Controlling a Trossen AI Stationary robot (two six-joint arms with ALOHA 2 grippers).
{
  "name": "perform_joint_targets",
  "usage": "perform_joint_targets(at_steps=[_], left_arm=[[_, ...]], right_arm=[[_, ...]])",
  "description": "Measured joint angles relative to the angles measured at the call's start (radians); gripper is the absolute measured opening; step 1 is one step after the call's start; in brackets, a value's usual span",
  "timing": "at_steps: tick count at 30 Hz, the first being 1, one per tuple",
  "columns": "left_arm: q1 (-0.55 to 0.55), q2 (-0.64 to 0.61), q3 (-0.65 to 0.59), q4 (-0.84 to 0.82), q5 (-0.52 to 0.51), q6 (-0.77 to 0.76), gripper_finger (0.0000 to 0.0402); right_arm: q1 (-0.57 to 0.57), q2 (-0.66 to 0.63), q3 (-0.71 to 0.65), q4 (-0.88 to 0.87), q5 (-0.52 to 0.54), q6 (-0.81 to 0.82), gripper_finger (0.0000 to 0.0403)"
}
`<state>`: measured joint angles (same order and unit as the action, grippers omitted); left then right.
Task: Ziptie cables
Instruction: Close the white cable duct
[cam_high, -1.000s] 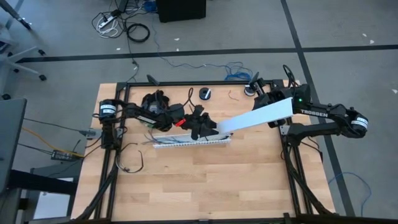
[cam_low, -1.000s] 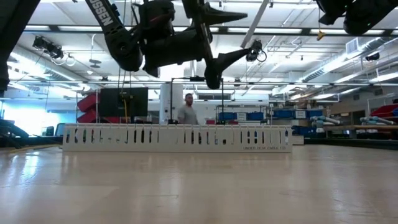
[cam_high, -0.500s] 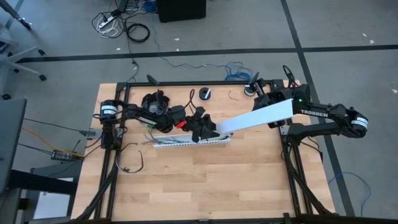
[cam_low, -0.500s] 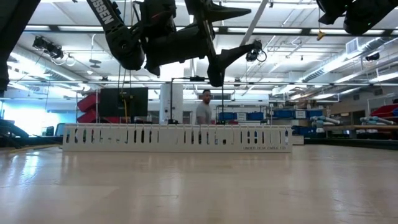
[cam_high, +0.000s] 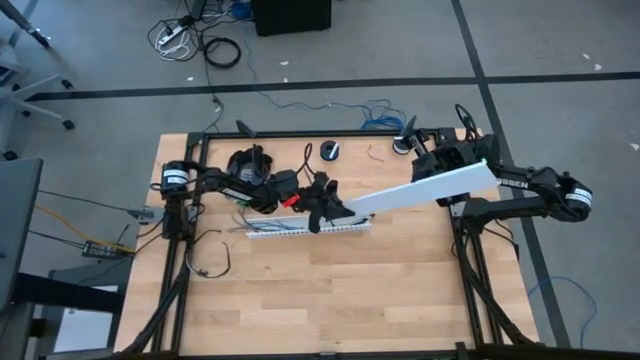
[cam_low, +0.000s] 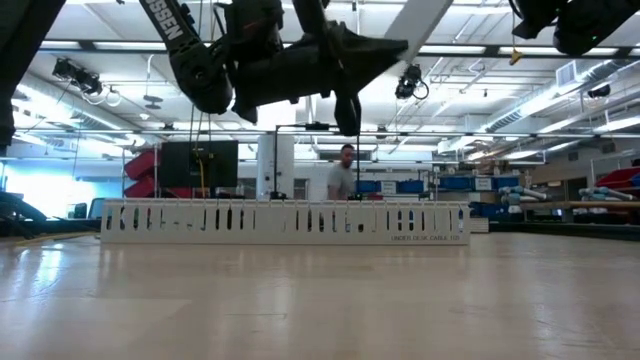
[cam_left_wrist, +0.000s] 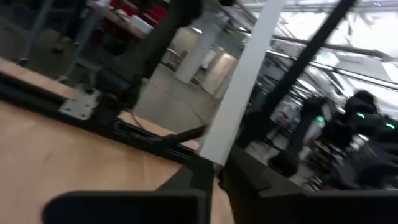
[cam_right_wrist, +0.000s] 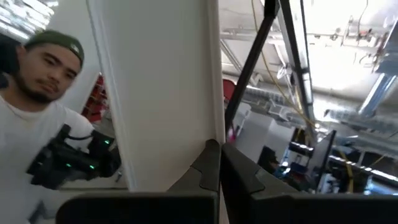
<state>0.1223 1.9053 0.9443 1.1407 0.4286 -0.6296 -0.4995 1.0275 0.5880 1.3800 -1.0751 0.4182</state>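
A long white flat cover strip (cam_high: 415, 190) hangs in the air between my two grippers. My left gripper (cam_high: 328, 206) is shut on its left end, and my right gripper (cam_right_wrist: 217, 146) is shut on its right end. Below it the white slotted duct (cam_high: 305, 227) lies lengthwise on the wooden table (cam_high: 330, 290); the low view shows the duct (cam_low: 285, 220) side-on. A few thin dark cables (cam_high: 240, 214) show by the duct's left end, mostly hidden under my left arm. My left gripper pinches the cover strip's left end (cam_left_wrist: 214, 152) between its two fingers. It comes about level from the table's left, fingers along the strip. The strip hangs clear above the duct and rises toward the right. My right gripper pinches the strip's right end (cam_right_wrist: 186, 155) between its two fingers, coming from the table's right, with the fingers pointing across the strip. That end sits higher than the left end, clear of the table.
Two small round dark things (cam_high: 330, 150) (cam_high: 403, 146) sit near the far edge. Black frame rails (cam_high: 180, 270) run along the table's left, right and far sides. The near half of the table is bare wood. A person (cam_low: 345, 180) stands beyond the table.
My left gripper, open around the strip's left end a second ago, has shut on it and rolled a little. The strip has turned somewhat about its length. The person behind the table has walked toward the right.
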Motion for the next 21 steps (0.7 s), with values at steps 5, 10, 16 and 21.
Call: perform_joint_targets(at_steps=[5,10,16,21], left_arm=[[-0.001,0.0,0.0,0.049,0.031,0.012,0.0003],[-0.002,0.0,0.0,0.099,0.041,0.008,0.0001],[0.0,-0.001,0.0,0.185,0.036,-0.007,0.0],[0.001,-0.001,0.0,0.283,0.067,-0.018,0.0]], right_arm=[[-0.001,0.0,0.001,-0.001,-0.031,0.104,0.0005],[-0.055,0.0,0.001,-0.031,-0.127,0.327,0.0021],[-0.204,-0.011,-0.002,-0.153,-0.239,0.496,0.0058],[-0.362,-0.034,-0.002,-0.32,-0.248,0.435,0.0085]])
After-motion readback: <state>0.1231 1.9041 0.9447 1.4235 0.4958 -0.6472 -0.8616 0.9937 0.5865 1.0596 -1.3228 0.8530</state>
